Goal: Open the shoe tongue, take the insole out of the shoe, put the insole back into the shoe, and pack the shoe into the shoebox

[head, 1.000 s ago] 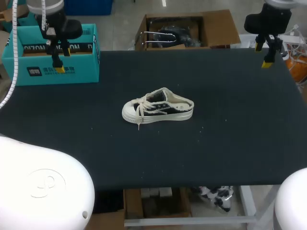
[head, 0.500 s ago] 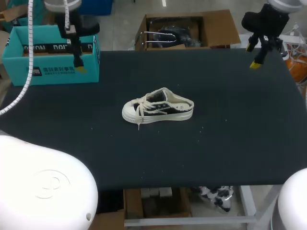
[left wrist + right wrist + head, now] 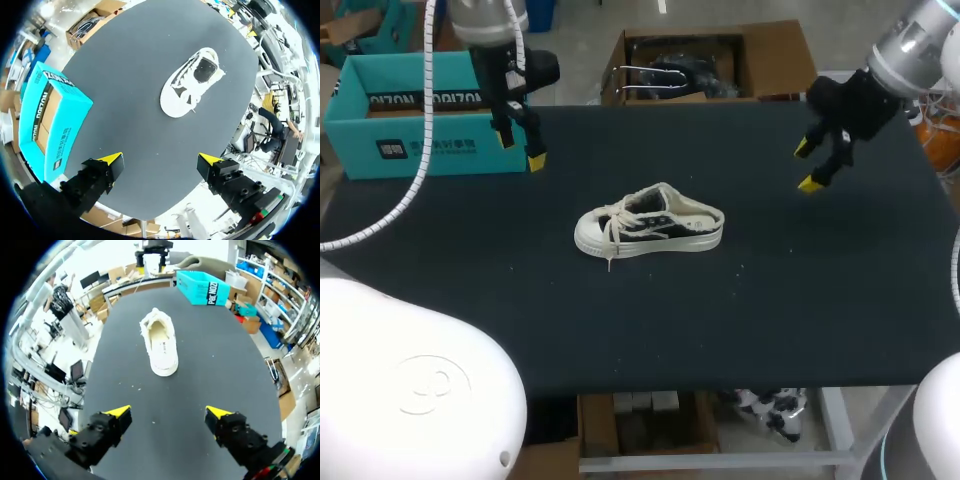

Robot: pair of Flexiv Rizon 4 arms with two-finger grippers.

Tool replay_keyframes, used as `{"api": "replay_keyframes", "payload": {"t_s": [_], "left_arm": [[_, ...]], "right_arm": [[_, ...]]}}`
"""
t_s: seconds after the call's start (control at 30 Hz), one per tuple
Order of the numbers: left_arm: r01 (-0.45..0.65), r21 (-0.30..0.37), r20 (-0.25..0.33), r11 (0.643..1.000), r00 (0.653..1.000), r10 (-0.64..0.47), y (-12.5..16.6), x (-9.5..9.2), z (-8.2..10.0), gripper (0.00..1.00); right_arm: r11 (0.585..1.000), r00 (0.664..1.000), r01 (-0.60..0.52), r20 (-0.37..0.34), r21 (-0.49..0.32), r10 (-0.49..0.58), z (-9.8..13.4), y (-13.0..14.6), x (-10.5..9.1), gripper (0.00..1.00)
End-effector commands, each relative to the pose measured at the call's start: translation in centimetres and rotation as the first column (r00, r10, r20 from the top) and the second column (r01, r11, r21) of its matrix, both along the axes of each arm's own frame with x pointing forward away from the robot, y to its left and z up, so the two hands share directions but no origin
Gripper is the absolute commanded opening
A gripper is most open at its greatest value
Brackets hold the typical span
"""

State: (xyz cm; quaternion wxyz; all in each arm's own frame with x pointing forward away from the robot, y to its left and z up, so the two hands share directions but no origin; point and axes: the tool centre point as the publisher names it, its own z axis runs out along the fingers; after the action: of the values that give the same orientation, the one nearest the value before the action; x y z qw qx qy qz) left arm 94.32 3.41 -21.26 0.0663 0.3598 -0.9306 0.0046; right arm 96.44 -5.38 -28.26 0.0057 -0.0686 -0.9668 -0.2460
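A shoe (image 3: 650,222) is laid on the desk (image 3: 770,300), flanked by spread left fingers (image 3: 535,160) at ten o'clock and spread right fingers (image 3: 808,184) at two.

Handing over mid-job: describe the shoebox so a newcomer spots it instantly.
On the black table, look to the far left corner. The shoebox stands there, open-topped. It is teal, whereas the shoe at mid-table is white and black.

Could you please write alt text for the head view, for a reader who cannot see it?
A white-and-black laced shoe sits in the middle of a dark table, toe pointing left. The open left gripper hangs near a teal shoebox at the far left; the open right gripper hangs at the far right, neither touching the shoe.
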Motion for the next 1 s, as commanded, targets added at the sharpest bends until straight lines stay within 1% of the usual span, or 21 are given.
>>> {"api": "replay_keyframes", "payload": {"t_s": [0.03, 0.37, 0.4, 0.43, 0.47, 0.5, 0.53, 0.57, 0.6, 0.63, 0.67, 0.7, 0.73, 0.77, 0.8, 0.83, 0.87, 0.9, 0.93, 0.97, 1.0], "left_arm": [[-0.095, 0.015, -0.022, 0.995, 0.995, 0.095, -0.1, 0.1, -0.2, 1.00], [-0.095, 0.015, -0.022, 0.995, 0.995, 0.095, -0.1, 0.1, -0.2, 1.00], [-0.166, 0.029, 0.000, 0.986, 0.986, 0.166, -1.1, 0.1, -0.2, 1.00], [-0.176, 0.040, 0.022, 0.983, 0.984, 0.176, -2.0, -0.3, -0.3, 1.00], [-0.230, 0.041, 0.005, 0.972, 0.973, 0.230, -2.9, -0.5, -0.3, 1.00], [-0.293, 0.067, 0.010, 0.954, 0.956, 0.293, -3.7, -0.6, -0.4, 1.00], [-0.318, 0.079, 0.020, 0.945, 0.948, 0.317, -4.6, -1.0, -0.5, 1.00], [-0.373, 0.079, -0.005, 0.924, 0.927, 0.375, -5.3, -1.1, -0.5, 1.00], [-0.403, 0.069, -0.015, 0.913, 0.914, 0.405, -5.8, -1.4, -0.5, 1.00], [-0.412, 0.078, -0.006, 0.908, 0.911, 0.413, -6.4, -1.8, -0.5, 1.00], [-0.480, 0.073, -0.011, 0.874, 0.876, 0.482, -6.9, -1.9, -0.6, 1.00], [-0.473, 0.073, -0.001, 0.878, 0.881, 0.474, -7.3, -2.0, -0.6, 1.00], [-0.527, 0.077, -0.022, 0.847, 0.848, 0.529, -7.7, -2.1, -0.6, 1.00], [-0.518, 0.083, 0.012, 0.851, 0.855, 0.519, -8.2, -2.1, -0.7, 1.00], [-0.513, 0.073, -0.006, 0.855, 0.857, 0.515, -8.6, -2.2, -0.7, 1.00], [-0.529, 0.075, 0.009, 0.845, 0.848, 0.530, -9.0, -2.2, -0.8, 1.00], [-0.562, 0.066, 0.030, 0.825, 0.827, 0.561, -9.4, -2.2, -0.8, 1.00], [-0.559, 0.060, 0.019, 0.827, 0.829, 0.559, -9.8, -2.2, -0.9, 1.00], [-0.571, 0.054, 0.018, 0.819, 0.821, 0.571, -10.2, -2.3, -1.1, 1.00], [-0.599, 0.052, 0.039, 0.799, 0.801, 0.598, -10.8, -2.4, -1.3, 1.00], [-0.606, 0.052, 0.044, 0.793, 0.795, 0.605, -11.3, -2.5, -1.6, 1.00]], "right_arm": [[0.999, 0.997, 0.030, 0.064, 0.038, -0.032, -0.8, -0.3, -0.6, 1.00], [0.999, 0.997, 0.030, 0.064, 0.038, -0.032, -0.8, -0.3, -0.6, 1.00], [0.998, 0.996, 0.013, 0.082, 0.056, -0.018, -1.1, 0.1, -0.5, 1.00], [0.997, 0.996, -0.006, 0.084, 0.082, -0.001, -1.5, 0.7, -0.4, 1.00], [0.994, 0.997, -0.007, 0.074, 0.106, -0.001, -2.0, 1.2, -0.3, 1.00], [0.994, 0.998, -0.013, 0.055, 0.107, 0.007, -2.6, 1.6, -0.2, 1.00], [0.995, 0.999, -0.008, 0.043, 0.104, 0.004, -3.1, 2.3, -0.3, 1.00], [0.990, 0.999, -0.009, 0.042, 0.141, 0.003, -3.5, 2.5, -0.3, 1.00], [0.989, 0.999, -0.012, 0.037, 0.148, 0.007, -3.9, 2.6, -0.3, 1.00], [0.986, 0.999, -0.012, 0.038, 0.169, 0.006, -4.4, 3.0, -0.3, 1.00], [0.982, 0.999, -0.020, 0.036, 0.189, 0.013, -4.8, 3.6, -0.5, 1.00], [0.981, 1.000, -0.017, 0.025, 0.193, 0.012, -5.2, 4.0, -0.5, 1.00], [0.978, 1.000, -0.019, 0.029, 0.208, 0.013, -5.5, 4.2, -0.5, 1.00], [0.975, 0.999, -0.027, 0.032, 0.219, 0.020, -5.8, 4.5, -0.5, 1.00], [0.974, 1.000, -0.019, 0.024, 0.227, 0.014, -6.0, 4.8, -0.4, 1.00], [0.970, 0.999, -0.026, 0.026, 0.243, 0.021, -6.2, 5.1, -0.4, 1.00], [0.969, 0.999, -0.027, 0.024, 0.247, 0.021, -6.4, 5.6, -0.3, 1.00], [0.969, 0.999, -0.027, 0.023, 0.247, 0.022, -6.7, 5.9, -0.2, 1.00], [0.963, 0.999, -0.032, 0.021, 0.266, 0.028, -6.9, 6.2, -0.1, 1.00], [0.963, 0.999, -0.032, 0.020, 0.269, 0.028, -7.2, 6.6, 0.0, 1.00], [0.959, 0.999, -0.040, 0.020, 0.281, 0.036, -7.6, 7.0, 0.1, 1.00]]}}
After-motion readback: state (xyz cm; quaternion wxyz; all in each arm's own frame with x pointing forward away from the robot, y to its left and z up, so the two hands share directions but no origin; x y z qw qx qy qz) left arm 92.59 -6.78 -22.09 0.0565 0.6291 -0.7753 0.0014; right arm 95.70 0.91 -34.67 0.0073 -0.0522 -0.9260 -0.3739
